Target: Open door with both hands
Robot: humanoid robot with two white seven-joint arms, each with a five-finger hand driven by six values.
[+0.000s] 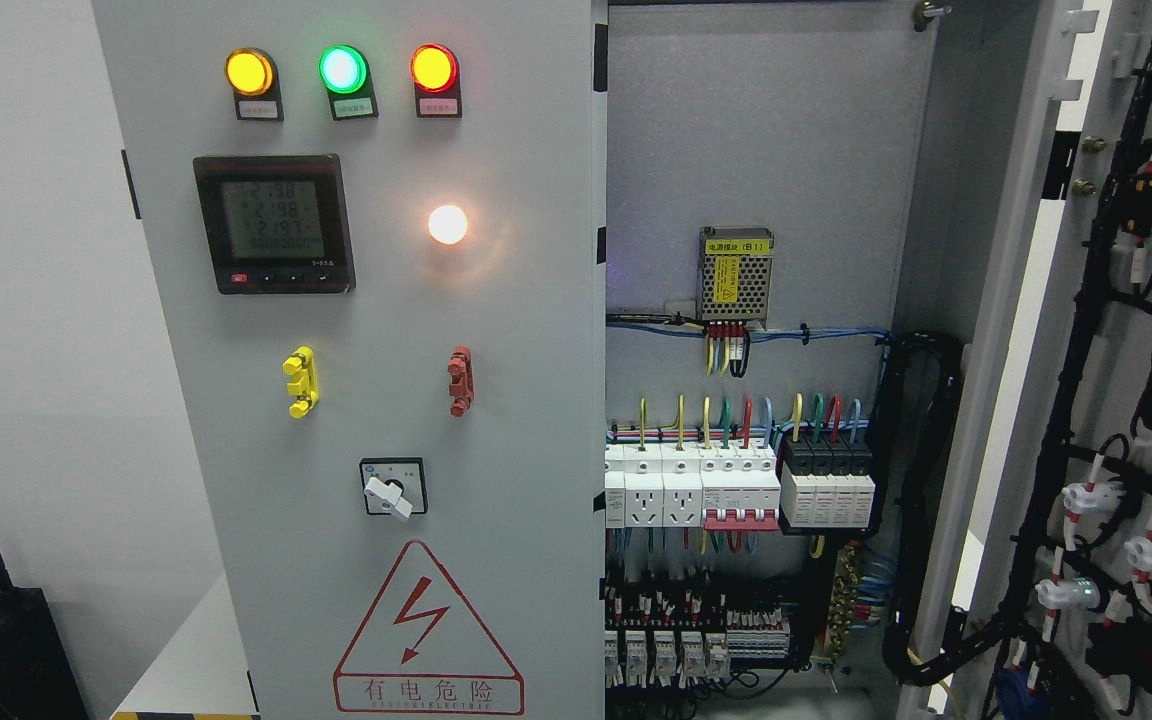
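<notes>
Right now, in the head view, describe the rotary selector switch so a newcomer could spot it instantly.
Start at the closed grey left cabinet door, the one carrying three round indicator lamps and a dark digital meter. Go down past the yellow and red handle-like fittings to just above the red triangular lightning warning sign. The small square black-framed plate with a white knob sits there, the door's only turnable control.

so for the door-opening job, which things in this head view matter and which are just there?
Job:
- left door, shut, carrying lamps and meter
- right door, swung open, wiring on its inner face
- cabinet interior, exposed

Just there:
- indicator lamps
- meter
- rotary switch
- warning triangle
- breakers
- power supply

No robot hand in view.
</notes>
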